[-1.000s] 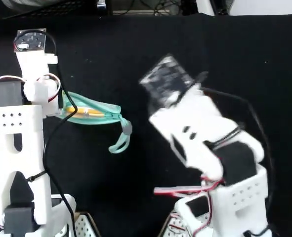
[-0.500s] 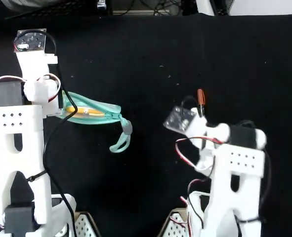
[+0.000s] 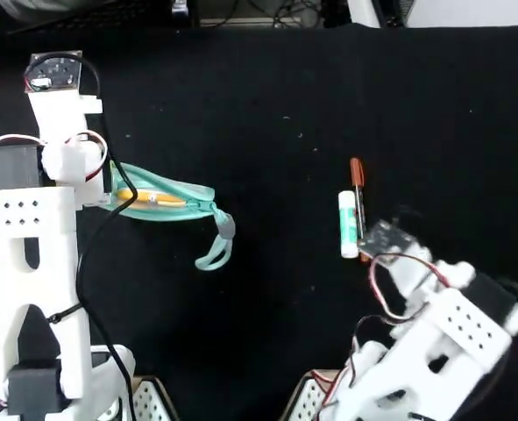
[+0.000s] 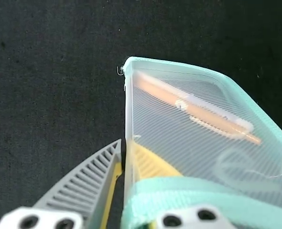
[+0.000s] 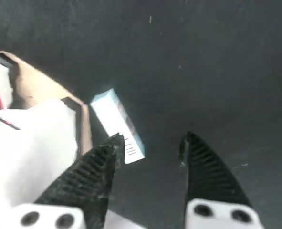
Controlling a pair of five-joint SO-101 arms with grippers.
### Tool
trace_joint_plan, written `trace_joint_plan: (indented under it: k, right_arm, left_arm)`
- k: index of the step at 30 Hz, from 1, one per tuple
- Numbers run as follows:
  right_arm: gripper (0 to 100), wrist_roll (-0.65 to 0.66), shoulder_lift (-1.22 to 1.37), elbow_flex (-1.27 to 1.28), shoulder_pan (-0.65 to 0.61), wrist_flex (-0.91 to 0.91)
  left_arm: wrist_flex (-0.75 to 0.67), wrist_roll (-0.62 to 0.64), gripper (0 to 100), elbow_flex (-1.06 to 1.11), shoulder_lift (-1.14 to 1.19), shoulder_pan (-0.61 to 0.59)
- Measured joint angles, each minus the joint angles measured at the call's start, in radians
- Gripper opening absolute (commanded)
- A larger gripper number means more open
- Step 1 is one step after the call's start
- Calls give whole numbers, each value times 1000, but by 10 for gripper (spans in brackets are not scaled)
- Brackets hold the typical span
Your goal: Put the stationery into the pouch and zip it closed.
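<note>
Jaws of our right gripper stand apart well away from the glue stick, a light, stiff, smooth tube we judge best pinched across its middle. The thin pen lies alongside it, reaching farther. Well left, our left gripper clamps the soft pouch by one end.

You have the teal-edged clear pouch lying at nine o'clock with an orange pencil inside, and the white glue stick just beside the orange-capped pen toward three o'clock.
</note>
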Motion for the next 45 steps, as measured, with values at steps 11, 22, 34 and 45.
trace_joint_plan:
  k: [11, 22, 34, 45]
  right_arm:
    - [201, 5, -12, 100, 43, -31]
    - [138, -95, -12, 160, 43, -124]
    - [139, -621, -2, 160, -439, -295]
    - [212, -924, 46, 29, -643, -470]
  left_arm:
    - [0, 0, 30, 0, 0, 0]
    - [0, 0, 30, 0, 0, 0]
    - [0, 0, 30, 0, 0, 0]
    - [0, 0, 30, 0, 0, 0]
